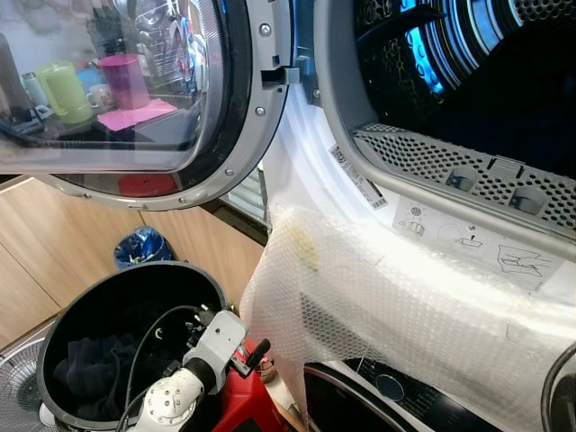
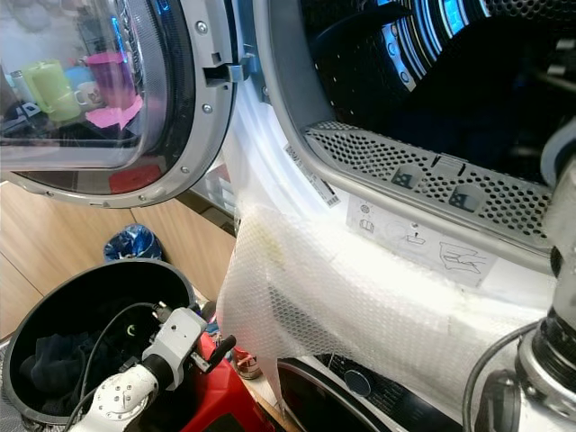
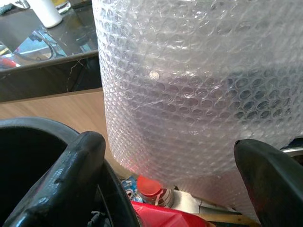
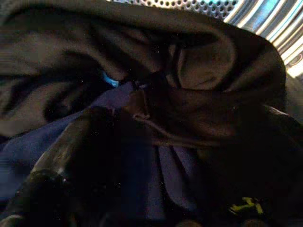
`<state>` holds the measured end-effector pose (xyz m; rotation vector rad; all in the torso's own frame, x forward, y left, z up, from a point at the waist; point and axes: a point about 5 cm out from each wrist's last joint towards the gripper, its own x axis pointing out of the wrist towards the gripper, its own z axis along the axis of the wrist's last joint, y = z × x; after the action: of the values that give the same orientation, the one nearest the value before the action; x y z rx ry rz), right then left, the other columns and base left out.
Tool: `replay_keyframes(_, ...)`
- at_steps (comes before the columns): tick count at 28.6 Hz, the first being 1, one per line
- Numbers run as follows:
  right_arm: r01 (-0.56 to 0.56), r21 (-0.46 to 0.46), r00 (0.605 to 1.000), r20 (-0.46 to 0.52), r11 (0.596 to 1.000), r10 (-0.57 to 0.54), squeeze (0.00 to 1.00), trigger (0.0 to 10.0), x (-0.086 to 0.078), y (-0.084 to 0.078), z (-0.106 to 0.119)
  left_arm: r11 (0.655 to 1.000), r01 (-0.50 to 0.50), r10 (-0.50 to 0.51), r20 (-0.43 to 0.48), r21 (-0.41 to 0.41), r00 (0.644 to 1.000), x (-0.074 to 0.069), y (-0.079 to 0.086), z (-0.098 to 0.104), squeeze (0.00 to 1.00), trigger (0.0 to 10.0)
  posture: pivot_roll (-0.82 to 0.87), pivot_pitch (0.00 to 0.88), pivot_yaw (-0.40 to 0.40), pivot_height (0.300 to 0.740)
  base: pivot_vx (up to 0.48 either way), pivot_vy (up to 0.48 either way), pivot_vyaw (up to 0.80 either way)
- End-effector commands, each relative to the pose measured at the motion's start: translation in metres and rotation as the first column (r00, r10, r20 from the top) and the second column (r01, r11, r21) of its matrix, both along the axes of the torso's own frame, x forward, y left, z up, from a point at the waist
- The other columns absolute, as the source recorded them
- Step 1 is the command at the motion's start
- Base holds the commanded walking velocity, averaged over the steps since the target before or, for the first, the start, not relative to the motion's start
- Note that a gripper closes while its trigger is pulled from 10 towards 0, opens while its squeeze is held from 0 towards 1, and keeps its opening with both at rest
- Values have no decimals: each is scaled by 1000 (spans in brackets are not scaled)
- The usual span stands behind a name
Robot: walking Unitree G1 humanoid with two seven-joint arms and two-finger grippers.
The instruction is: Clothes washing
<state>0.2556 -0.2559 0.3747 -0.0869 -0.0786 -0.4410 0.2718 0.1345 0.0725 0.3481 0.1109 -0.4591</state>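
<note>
step: loading drum [image 1: 468, 81] | right gripper [image 4: 142, 156] inside on clothes [image 4: 189, 71], grip unclear | left gripper [image 3: 165, 189] fingers wide, empty, over bin [image 1: 135, 288] lower left | next: release, withdraw

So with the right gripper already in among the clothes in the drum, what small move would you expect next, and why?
Probably ease the right gripper out of the drum. Its wrist view has dark clothes pressed close against its fingers, though whether it holds any cannot be made out. More dark laundry lies in the black basket beside the left gripper, which is open.
</note>
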Motion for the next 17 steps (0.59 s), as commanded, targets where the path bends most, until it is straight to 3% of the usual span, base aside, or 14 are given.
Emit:
replay_keyframes(1,-10,-14,1000,-11,1000,10,0,10000,-7,0,-2,1000,-5,5,-31,12,1000,-3,5,-5,0,10000,32,88,37,740,0,0,0)
replay_keyframes(5,-213,-70,963,150,974,222,0,10000,-19,19,4,1000,-6,7,-26,7,1000,-2,5,-3,0,10000,33,89,40,740,0,0,0)
replay_keyframes(6,-305,-103,916,239,947,321,0,10000,-26,30,9,1000,0,0,-22,3,1000,-1,4,-3,0,10000,37,87,40,740,0,0,0)
replay_keyframes(7,-368,-118,884,265,922,386,0,10000,-29,37,9,1000,3,-3,-22,2,1000,-1,4,-2,0,10000,36,87,42,740,0,0,0)
replay_keyframes(8,-368,-118,884,265,922,386,0,10000,-29,37,9,1000,3,-3,-22,2,1000,-1,4,-2,0,10000,36,87,42,740,0,0,0)
replay_keyframes(12,-530,-223,763,296,818,575,0,10000,-43,59,9,1000,4,-4,-22,2,1000,-1,5,-2,0,10000,39,86,42,740,0,0,0)
replay_keyframes(14,-620,-293,662,302,728,686,0,10000,-51,73,8,1000,4,-4,-21,2,1000,-1,5,-2,0,10000,39,86,42,740,0,0,0)
replay_keyframes(17,-758,-311,476,337,573,812,0,10000,-62,91,0,1000,9,-9,-21,3,1000,-1,5,-2,0,10000,38,86,40,740,0,0,0)
